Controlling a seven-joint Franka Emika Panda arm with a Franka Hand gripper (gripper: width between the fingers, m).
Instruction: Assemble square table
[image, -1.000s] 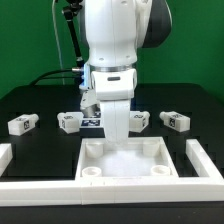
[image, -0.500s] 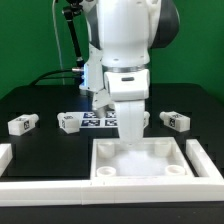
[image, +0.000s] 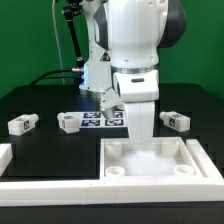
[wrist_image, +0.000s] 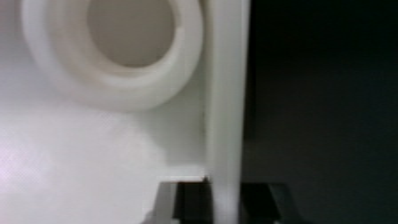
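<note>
The white square table top (image: 150, 168) lies rim-up on the black table, with round leg sockets in its corners. My gripper (image: 143, 141) points straight down onto its far rim. In the wrist view the gripper (wrist_image: 228, 206) is shut on that rim (wrist_image: 228, 100), one dark finger (wrist_image: 187, 207) on each side, and a round socket (wrist_image: 116, 50) shows inside the top. Three white tagged leg blocks lie behind: one at the exterior view's left (image: 22, 124), one nearer the middle (image: 68, 122), one at the right (image: 176, 121). A fourth leg is hidden.
The marker board (image: 98, 120) lies behind the table top, partly hidden by my arm. White border rails run along the front (image: 50, 186), the exterior view's left (image: 5, 154) and right (image: 214, 156). The table top's right side is close to the right rail.
The gripper and the table top in it have slid together toward the exterior view's right. The leg blocks have stayed in place.
</note>
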